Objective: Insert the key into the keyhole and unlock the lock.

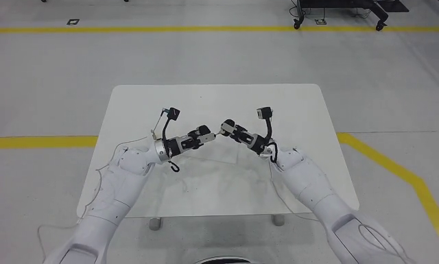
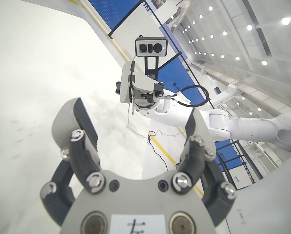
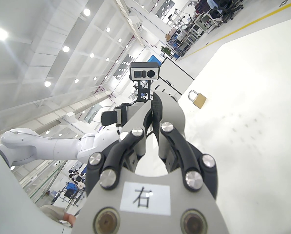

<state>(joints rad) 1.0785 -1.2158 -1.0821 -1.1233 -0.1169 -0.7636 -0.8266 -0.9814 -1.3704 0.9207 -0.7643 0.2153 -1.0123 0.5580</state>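
Left gripper [image 2: 137,108] gapes empty, right gripper [image 3: 154,101] pinched shut away from the padlock [image 3: 198,99]; rigid, slick metal, I'd clamp its flat body.

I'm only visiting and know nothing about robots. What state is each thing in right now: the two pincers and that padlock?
Left pincer: open, nothing in it.
Right pincer: shut; I cannot tell if it holds anything.
Padlock: shackle looks closed, lying on the table, apart from both pincers.
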